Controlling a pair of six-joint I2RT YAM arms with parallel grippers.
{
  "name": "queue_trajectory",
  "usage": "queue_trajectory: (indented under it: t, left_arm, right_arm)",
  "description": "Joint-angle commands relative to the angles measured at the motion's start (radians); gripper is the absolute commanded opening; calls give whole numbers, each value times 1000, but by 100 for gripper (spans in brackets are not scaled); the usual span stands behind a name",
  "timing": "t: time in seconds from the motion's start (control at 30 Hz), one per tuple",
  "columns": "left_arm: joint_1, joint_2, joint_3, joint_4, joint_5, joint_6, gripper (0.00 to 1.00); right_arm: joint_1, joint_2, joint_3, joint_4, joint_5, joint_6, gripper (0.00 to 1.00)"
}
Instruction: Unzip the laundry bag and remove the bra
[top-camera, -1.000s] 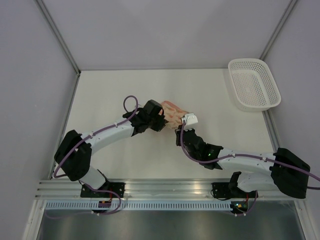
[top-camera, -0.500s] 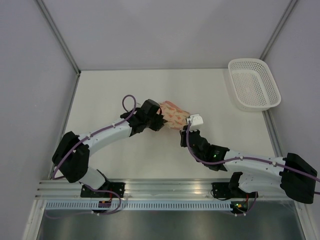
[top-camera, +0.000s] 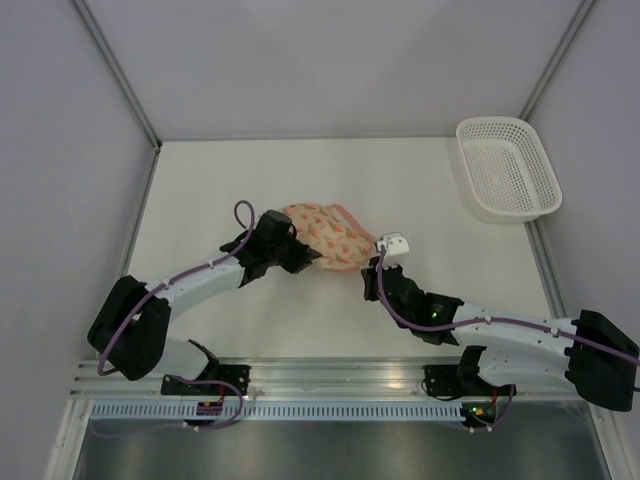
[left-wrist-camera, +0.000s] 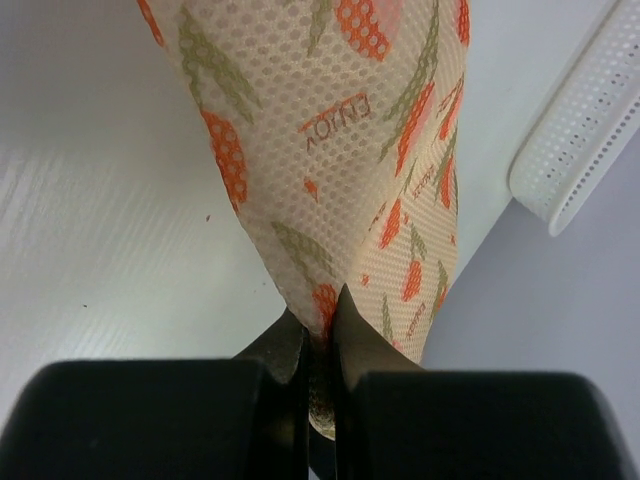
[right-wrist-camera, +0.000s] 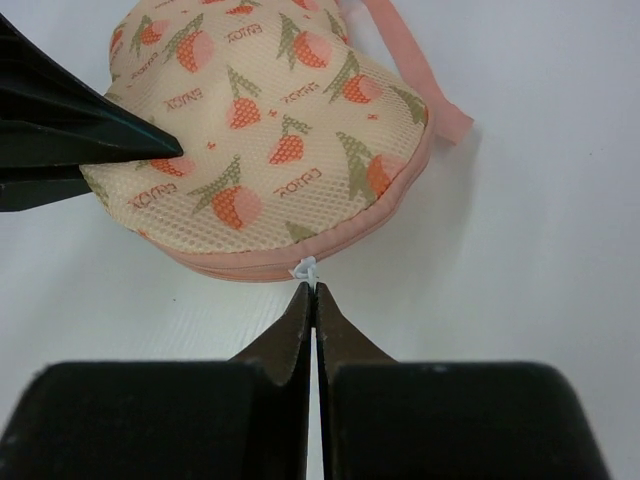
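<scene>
The laundry bag (top-camera: 322, 236) is a cream mesh pouch with orange-pink motifs, pink zip trim and a pink loop (top-camera: 349, 215), lying mid-table. My left gripper (top-camera: 306, 257) is shut on a pinch of the bag's fabric at its left side; the wrist view shows the mesh (left-wrist-camera: 330, 150) clamped between the fingertips. My right gripper (top-camera: 366, 268) is shut on the small white zip pull (right-wrist-camera: 308, 268) at the bag's near pink trim (right-wrist-camera: 300, 258). The zip looks closed along the visible edge. The bra is hidden.
A white plastic lattice basket (top-camera: 506, 168) stands at the far right corner, and its edge shows in the left wrist view (left-wrist-camera: 585, 120). Grey walls enclose the white table (top-camera: 230, 180) on three sides.
The left arm has drawn back to the left with the bag's fabric in its grip, and the bag has shifted left and spread out. The right gripper stays at the zip pull.
</scene>
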Motion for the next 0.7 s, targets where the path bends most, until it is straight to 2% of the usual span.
queue_trajectory:
  t: [0.0,0.17,0.3,0.5,0.67]
  left_arm:
    - [81,-50,-86,113,42,149,2]
    - [164,-48,-152,244,235,260,2]
    - [224,-45,-220,439,407,312,2]
    - [281,-4,-232,496,609,407,2]
    - [308,86,-203,566,838,481,2]
  right_arm:
    - [-8,-34,-12,-39,37,10,0]
    - [-7,-23,-19,-42,2,26,0]
    - [-8,-14,-28,-48,-22,32,1]
    - [-7,-12,-29,-61,-38,35,0]
    - [-8,2,-11,-79,-32,27,0]
